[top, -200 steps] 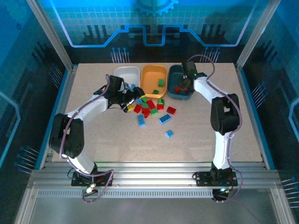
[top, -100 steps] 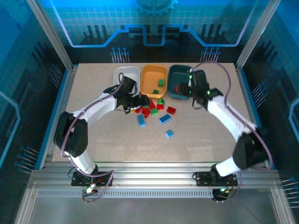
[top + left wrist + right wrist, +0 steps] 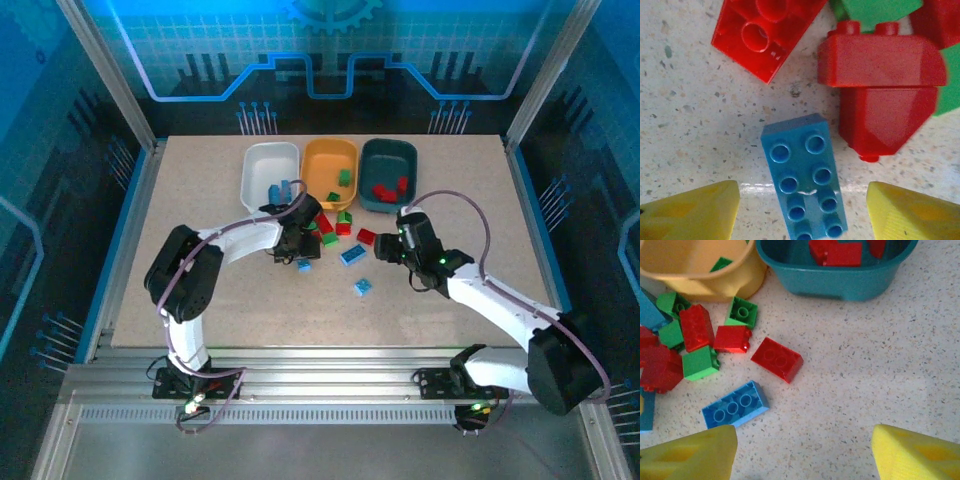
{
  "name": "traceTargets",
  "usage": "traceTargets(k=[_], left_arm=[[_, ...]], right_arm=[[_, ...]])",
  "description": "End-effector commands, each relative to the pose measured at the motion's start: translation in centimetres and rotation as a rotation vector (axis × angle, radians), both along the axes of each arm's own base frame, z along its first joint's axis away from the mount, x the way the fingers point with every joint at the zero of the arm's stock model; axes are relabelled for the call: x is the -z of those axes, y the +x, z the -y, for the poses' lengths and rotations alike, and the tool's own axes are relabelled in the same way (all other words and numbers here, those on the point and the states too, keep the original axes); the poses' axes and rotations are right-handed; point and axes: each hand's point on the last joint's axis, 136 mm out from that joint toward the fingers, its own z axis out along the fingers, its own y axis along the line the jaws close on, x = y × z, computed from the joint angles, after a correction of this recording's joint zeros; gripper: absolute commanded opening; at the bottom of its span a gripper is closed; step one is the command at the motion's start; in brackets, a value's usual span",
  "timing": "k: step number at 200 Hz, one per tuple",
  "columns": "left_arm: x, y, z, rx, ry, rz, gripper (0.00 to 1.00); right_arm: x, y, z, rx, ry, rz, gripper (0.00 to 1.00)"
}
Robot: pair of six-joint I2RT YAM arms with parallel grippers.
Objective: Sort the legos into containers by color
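A few legos (image 3: 329, 238) lie sorted in the three trays (image 3: 330, 147), but most are loose on the tabletop (image 3: 200, 300) near them. The left end effector (image 3: 802, 205) is spread around a blue brick (image 3: 795, 150), not pinching it. The right end effector (image 3: 804, 445) is spread and empty.

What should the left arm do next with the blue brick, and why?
Probably close the left tool on the blue brick: it lies studs-up between the open yellow fingers. The white tray already holds blue ones.
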Motion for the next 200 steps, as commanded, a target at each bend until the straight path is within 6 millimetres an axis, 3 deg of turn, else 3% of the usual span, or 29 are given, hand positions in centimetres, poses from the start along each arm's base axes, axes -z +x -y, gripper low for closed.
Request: traceTargets(k=[1, 28, 66, 80, 101, 120, 143, 157, 179, 200], left_arm=[[1.4, 0.0, -0.1, -0.013, 0.058, -0.011, 0.63], [2.1, 0.1, -0.4, -0.016, 0.082, -0.008, 0.56], [1.7, -0.8, -1.6, -0.01, 0.112, 0.011, 0.24], [1.2, -1.4, -2.1, -0.008, 0.115, 0.014, 0.18], [-0.9, -2.4, -2.9, -0.015, 0.102, 0.042, 0.17], [-4.8, -2.5, -3.9, -0.016, 0.098, 0.128, 0.17], [-10.1, -0.4, -5.6, -0.044, 0.071, 0.224, 0.17], [-12.1, 1.7, -7.0, -0.086, 0.052, 0.26, 0.18], [-13.1, 5.6, -9.1, -0.165, -0.009, 0.273, 0.17], [-12.6, 9.6, -9.9, -0.195, -0.039, 0.266, 0.16]], right_arm=[[-0.7, 0.7, 0.0, 0.055, 0.037, 0.061, 0.72], [-0.6, 0.7, 0.2, 0.066, 0.036, 0.058, 0.72], [-0.9, 0.6, 0.6, 0.08, 0.032, 0.072, 0.71], [-0.9, 0.6, 0.6, 0.081, 0.036, 0.075, 0.71], [-0.7, 0.6, 0.7, 0.084, 0.031, 0.071, 0.71], [-0.4, 0.7, 0.5, 0.081, 0.027, 0.064, 0.71], [0.0, 0.8, 0.3, 0.078, 0.029, 0.053, 0.71], [0.2, 1.0, 0.2, 0.079, 0.027, 0.047, 0.71], [0.7, 1.0, 0.1, 0.081, 0.031, 0.036, 0.71], [0.9, 1.1, 0.1, 0.082, 0.025, 0.028, 0.71]])
